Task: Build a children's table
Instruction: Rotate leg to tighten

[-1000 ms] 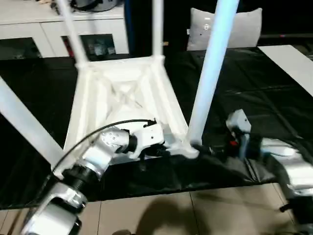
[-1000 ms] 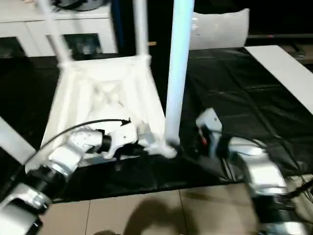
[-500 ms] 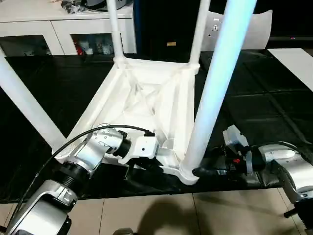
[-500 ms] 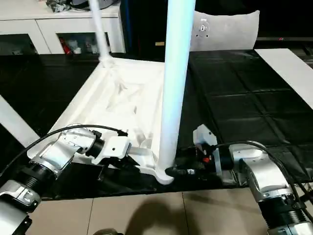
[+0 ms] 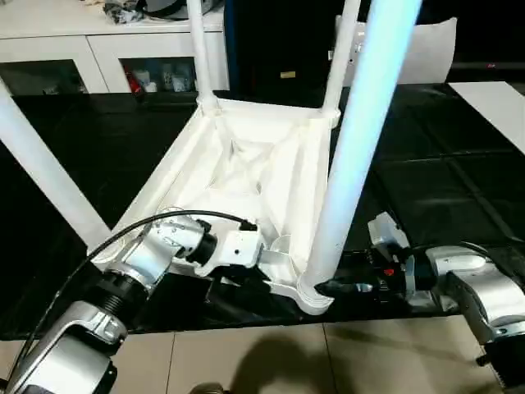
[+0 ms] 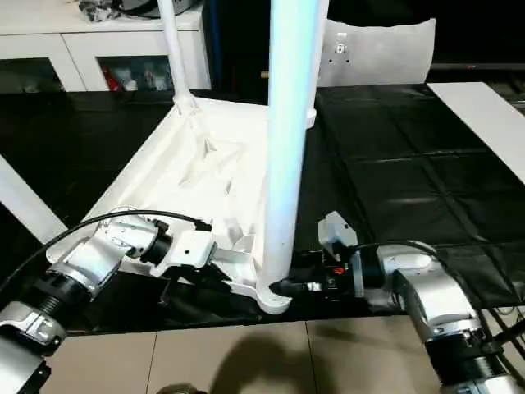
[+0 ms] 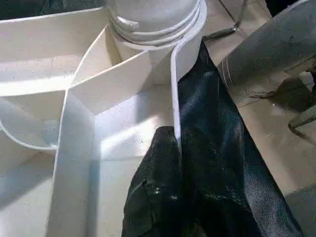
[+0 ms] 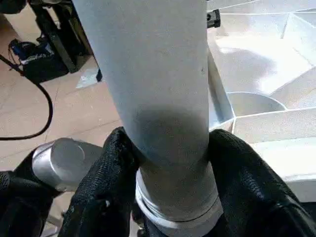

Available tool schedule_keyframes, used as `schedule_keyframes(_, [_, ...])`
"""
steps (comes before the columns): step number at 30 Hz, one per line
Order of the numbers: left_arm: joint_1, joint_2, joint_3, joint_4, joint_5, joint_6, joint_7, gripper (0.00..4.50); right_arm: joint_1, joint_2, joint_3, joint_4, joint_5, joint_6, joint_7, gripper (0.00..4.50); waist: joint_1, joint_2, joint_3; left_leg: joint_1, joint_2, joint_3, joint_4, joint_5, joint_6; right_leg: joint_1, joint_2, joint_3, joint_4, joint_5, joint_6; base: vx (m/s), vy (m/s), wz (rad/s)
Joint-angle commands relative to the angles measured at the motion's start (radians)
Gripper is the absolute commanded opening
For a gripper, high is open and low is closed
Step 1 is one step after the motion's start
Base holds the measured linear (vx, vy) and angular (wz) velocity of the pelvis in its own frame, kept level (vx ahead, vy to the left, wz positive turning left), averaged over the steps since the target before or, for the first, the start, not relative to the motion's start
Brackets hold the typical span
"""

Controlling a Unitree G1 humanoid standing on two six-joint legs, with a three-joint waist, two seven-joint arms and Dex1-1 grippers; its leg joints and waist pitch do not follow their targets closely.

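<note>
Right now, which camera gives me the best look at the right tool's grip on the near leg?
The right wrist view: both black fingers hug the near leg just above its socket. The head views show the right tool at the leg's base from the side. The left wrist view shows the socket collar.

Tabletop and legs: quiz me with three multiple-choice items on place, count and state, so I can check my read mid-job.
1. Where is the right hand?
A. around the base of the near leg
B. on the far rim
C. on the floor

2. How many legs stand in the tabletop?
A. two
B. three
C. four

3. What is the left hand doing?
A. hanging open
B. pinching the tabletop's near rim
C. holding a leg

Answers: 1 A, its fingers flank the leg's base; 2 C, four legs rise from the corners; 3 B, its fingers close on the rim.
</note>
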Motion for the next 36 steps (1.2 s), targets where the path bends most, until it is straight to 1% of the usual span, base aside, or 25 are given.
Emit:
schedule_keyframes(1, [0.011, -0.01, -0.051, 0.001, 0.024, -0.01, -0.031, 0.0, -0.007, 0.014, -0.009, -0.023, 0.025, 0.037, -0.035, 2.63, -0.005, -0.008, -0.055, -0.001, 0.068, -0.023, -0.068, -0.134, 0.062, 0.05, -0.091, 0.064, -0.081, -0.2, -0.186, 0.0, 0.0, 0.0])
schedule_keyframes(3, [0.011, -0.009, -0.051, 0.002, 0.025, -0.011, -0.031, 0.0, -0.008, 0.017, -0.01, -0.025, 0.025, 0.035, -0.035, 2.7, -0.006, -0.008, -0.057, 0.0, 0.068, -0.022, -0.067, -0.13, 0.061, 0.049, -0.091, 0.065, -0.08, -0.191, -0.189, 0.0, 0.0, 0.0])
schedule_keyframes(5, [0.012, -0.007, -0.052, 0.003, 0.027, -0.014, -0.03, 0.0, -0.008, 0.025, -0.007, -0.026, 0.021, 0.028, -0.04, 2.99, -0.005, -0.007, -0.058, 0.0, 0.069, -0.023, -0.067, -0.124, 0.061, 0.05, -0.092, 0.064, -0.078, -0.178, -0.192, 0.0, 0.0, 0.0])
schedule_keyframes(6, [0.012, -0.007, -0.052, 0.003, 0.027, -0.014, -0.03, 0.0, -0.008, 0.025, -0.006, -0.026, 0.021, 0.027, -0.041, 2.99, -0.005, -0.007, -0.059, 0.0, 0.07, -0.023, -0.067, -0.12, 0.061, 0.049, -0.091, 0.064, -0.077, -0.167, -0.194, 0.0, 0.0, 0.0])
schedule_keyframes(7, [0.012, -0.007, -0.052, 0.003, 0.027, -0.014, -0.03, 0.0, -0.01, 0.029, -0.001, -0.02, 0.009, 0.013, -0.048, 3.14, -0.003, -0.005, -0.06, 0.002, 0.071, -0.022, -0.065, -0.112, 0.063, 0.047, -0.091, 0.065, -0.074, -0.14, -0.202, 0.0, 0.0, 0.0])
schedule_keyframes(9, [0.013, -0.007, -0.053, 0.003, 0.028, -0.015, -0.028, 0.0, -0.011, 0.03, 0.011, -0.02, -0.005, 0.002, -0.053, 3.25, -0.002, -0.009, -0.06, 0.0, 0.07, -0.022, -0.065, -0.098, 0.068, 0.049, -0.091, 0.065, -0.069, -0.106, -0.211, 0.0, 0.0, 0.0])
schedule_keyframes(10, [0.014, -0.006, -0.053, 0.003, 0.029, -0.016, -0.027, 0.0, -0.011, 0.031, 0.014, -0.019, -0.013, -0.007, -0.058, 3.35, -0.002, -0.009, -0.06, -0.001, 0.07, -0.021, -0.064, -0.098, 0.068, 0.05, -0.092, 0.065, -0.069, -0.107, -0.21, 0.0, 0.0, 0.0])
schedule_keyframes(11, [0.014, -0.006, -0.053, 0.003, 0.029, -0.015, -0.027, 0.0, -0.011, 0.033, 0.015, -0.02, -0.008, 0.0, -0.056, 3.12, -0.002, -0.009, -0.059, -0.002, 0.069, -0.021, -0.065, -0.104, 0.067, 0.05, -0.093, 0.065, -0.071, -0.121, -0.207, 0.0, 0.0, 0.0])
schedule_keyframes(14, [0.017, -0.005, -0.054, 0.002, 0.03, -0.017, -0.025, 0.0, -0.012, 0.034, 0.012, -0.021, 0.006, 0.018, -0.05, 2.95, -0.002, -0.009, -0.057, 0.0, 0.069, -0.021, -0.066, -0.12, 0.064, 0.05, -0.092, 0.065, -0.076, -0.161, -0.198, 0.0, 0.0, 0.0])
schedule_keyframes(16, [0.019, -0.004, -0.054, 0.001, 0.031, -0.017, -0.024, 0.0, -0.008, 0.027, 0.011, -0.024, 0.015, 0.029, -0.039, 2.88, -0.002, -0.009, -0.057, 0.0, 0.069, -0.021, -0.067, -0.118, 0.064, 0.05, -0.092, 0.065, -0.076, -0.164, -0.195, 0.0, 0.0, 0.0])
schedule_keyframes(17, [0.02, -0.004, -0.054, 0.0, 0.032, -0.017, -0.024, 0.0, -0.005, 0.024, 0.012, -0.026, 0.019, 0.034, -0.034, 2.66, -0.003, -0.009, -0.058, 0.0, 0.07, -0.022, -0.067, -0.117, 0.064, 0.05, -0.092, 0.065, -0.076, -0.162, -0.194, 0.0, 0.0, 0.0])
schedule_keyframes(21, [0.024, -0.005, -0.052, 0.0, 0.03, -0.015, -0.021, 0.0, 0.002, 0.023, 0.012, -0.033, 0.029, 0.041, -0.032, 2.49, -0.002, -0.01, -0.058, -0.001, 0.069, -0.021, -0.066, -0.108, 0.066, 0.05, -0.092, 0.065, -0.075, -0.149, -0.194, 0.0, 0.0, 0.0])
schedule_keyframes(23, [0.028, -0.007, -0.049, -0.003, 0.025, -0.009, -0.018, 0.0, 0.009, 0.026, 0.013, -0.042, 0.034, 0.044, -0.036, 2.22, -0.003, -0.01, -0.058, -0.001, 0.069, -0.021, -0.066, -0.111, 0.066, 0.049, -0.092, 0.065, -0.075, -0.154, -0.194, 0.0, 0.0, 0.0])
schedule_keyframes(25, [0.037, -0.015, -0.04, -0.016, 0.01, 0.015, -0.012, 0.0, 0.019, 0.034, 0.015, -0.056, 0.033, 0.053, -0.05, 2.2, -0.003, -0.011, -0.057, -0.001, 0.069, -0.021, -0.067, -0.112, 0.065, 0.049, -0.092, 0.065, -0.076, -0.16, -0.192, 0.0, 0.0, 0.0])
schedule_keyframes(26, [0.043, -0.022, -0.032, -0.03, 0.002, 0.041, -0.001, 0.0, 0.023, 0.052, 0.017, -0.057, 0.013, 0.056, -0.097, 2.17, -0.003, -0.011, -0.057, 0.0, 0.072, -0.021, -0.067, -0.109, 0.062, 0.049, -0.094, 0.067, -0.075, -0.158, -0.192, 0.0, 0.0, 0.0])
schedule_keyframes(27, [0.043, -0.022, -0.032, -0.03, 0.002, 0.041, -0.001, 0.0, 0.023, 0.052, 0.017, -0.057, 0.013, 0.056, -0.097, 2.14, -0.004, -0.011, -0.056, -0.002, 0.069, -0.021, -0.067, -0.112, 0.061, 0.049, -0.093, 0.066, -0.076, -0.165, -0.191, 0.0, 0.0, 0.0])
schedule_keyframes(28, [0.051, -0.03, -0.025, -0.05, 0.003, 0.084, 0.024, 0.0, 0.025, 0.086, 0.021, -0.053, -0.026, 0.062, -0.186, 2.13, -0.005, -0.011, -0.056, -0.001, 0.069, -0.021, -0.068, -0.116, 0.06, 0.048, -0.093, 0.065, -0.076, -0.174, -0.189, 0.0, 0.0, 0.0])
schedule_keyframes(29, [0.054, -0.032, -0.023, -0.059, 0.007, 0.107, 0.038, 0.0, 0.025, 0.103, 0.024, -0.051, -0.045, 0.067, -0.23, 2.12, -0.009, -0.01, -0.052, -0.001, 0.07, -0.022, -0.072, -0.13, 0.053, 0.046, -0.092, 0.065, -0.08, -0.2, -0.185, 0.0, 0.0, 0.0])
schedule_keyframes(30, [0.055, -0.034, -0.022, -0.064, 0.008, 0.12, 0.046, 0.0, 0.024, 0.113, 0.026, -0.051, -0.055, 0.07, -0.253, 2.11, -0.013, -0.011, -0.048, -0.002, 0.069, -0.023, -0.075, -0.149, 0.044, 0.047, -0.092, 0.065, -0.082, -0.234, -0.179, 0.0, 0.0, 0.0])
schedule_keyframes(31, [0.061, -0.044, -0.015, -0.082, 0.006, 0.162, 0.069, 0.0, 0.019, 0.147, 0.028, -0.051, -0.084, 0.083, -0.332, 2.1, -0.023, -0.005, -0.043, 0.004, 0.066, -0.023, -0.08, -0.197, 0.024, 0.044, -0.094, 0.064, -0.095, -0.334, -0.158, 0.0, 0.0, 0.0])
schedule_keyframes(32, [0.065, -0.054, -0.006, -0.096, -0.001, 0.197, 0.085, 0.0, 0.013, 0.174, 0.023, -0.05, -0.095, 0.098, -0.386, 2.08, -0.035, -0.004, -0.037, 0.007, 0.061, -0.027, -0.083, -0.243, 0.007, 0.043, -0.096, 0.062, -0.106, -0.443, -0.131, 0.0, 0.0, 0.0])
schedule_keyframes(33, [0.067, -0.068, 0.003, -0.112, -0.003, 0.244, 0.112, 0.0, 0.001, 0.21, 0.015, -0.044, -0.11, 0.119, -0.456, 2.06, -0.049, -0.006, -0.032, 0.009, 0.057, -0.031, -0.086, -0.28, -0.009, 0.041, -0.095, 0.059, -0.115, -0.527, -0.103, 0.0, 0.0, 0.0])
schedule_keyframes(34, [0.067, -0.094, 0.015, -0.134, -0.005, 0.307, 0.154, 0.0, -0.021, 0.261, 0.006, -0.028, -0.142, 0.136, -0.562, 2.06, -0.055, -0.004, -0.03, 0.009, 0.057, -0.034, -0.087, -0.3, -0.018, 0.04, -0.096, 0.058, -0.118, -0.56, -0.092, 0.0, 0.0, 0.0])
schedule_keyframes(35, [0.065, -0.111, 0.024, -0.141, -0.004, 0.338, 0.184, 0.0, -0.034, 0.29, -0.001, -0.017, -0.156, 0.146, -0.617, 2.05, -0.074, -0.004, -0.024, 0.01, 0.052, -0.042, -0.089, -0.346, -0.032, 0.04, -0.095, 0.047, -0.127, -0.635, -0.06, 0.0, 0.0, 0.0])
schedule_keyframes(36, [0.062, -0.132, 0.036, -0.145, 0.001, 0.366, 0.223, 0.0, -0.046, 0.319, -0.01, -0.006, -0.164, 0.158, -0.671, 2.04, -0.091, -0.003, -0.024, 0.016, 0.049, -0.047, -0.088, -0.387, -0.04, 0.037, -0.095, 0.041, -0.137, -0.678, -0.036, 0.0, 0.0, 0.0])
